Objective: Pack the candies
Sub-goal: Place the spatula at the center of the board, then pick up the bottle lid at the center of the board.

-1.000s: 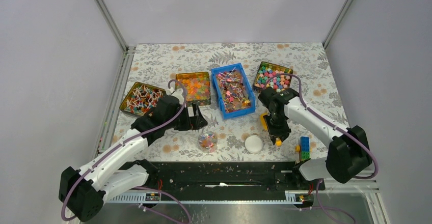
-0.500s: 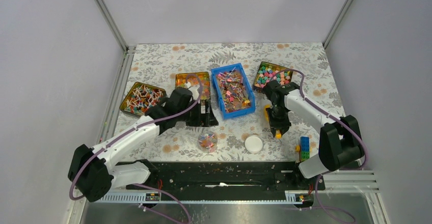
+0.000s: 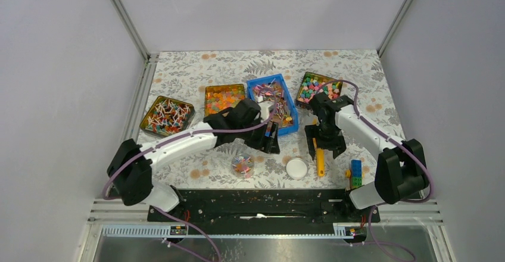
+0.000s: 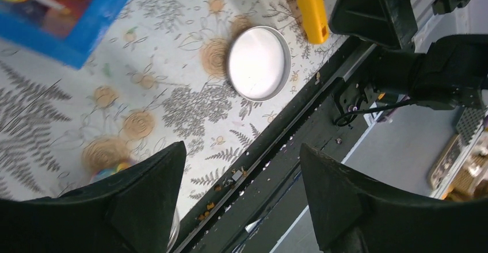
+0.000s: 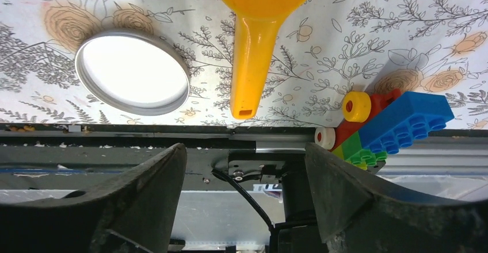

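The candies [image 3: 268,89] fill a blue bin [image 3: 264,79] at mid-table; its corner [image 4: 69,17] shows in the left wrist view. A few more lie in a small clear jar [image 3: 242,165] near the front edge. My left gripper [image 3: 270,138] [image 4: 241,149] hangs open and empty just in front of the bin, right of the jar. My right gripper [image 3: 324,143] [image 5: 244,167] is open and empty above a yellow scoop [image 3: 320,161] [image 5: 259,34], which lies loose on the table. The jar's round lid [image 3: 296,168] [image 5: 132,72] [image 4: 257,62] rests between jar and scoop.
A tray of lollipops [image 3: 165,114] sits at the left, a tray of orange jelly pieces [image 3: 224,99] beside the bin, and a tray of pastel sweets [image 3: 318,88] at the back right. A toy-block stack [image 3: 355,172] [image 5: 397,121] stands at the front right, by the black rail [image 3: 256,202].
My right gripper has opened and let go of the yellow scoop, which now lies on the table. My left arm has swung right from the orange tray to the bin's front.
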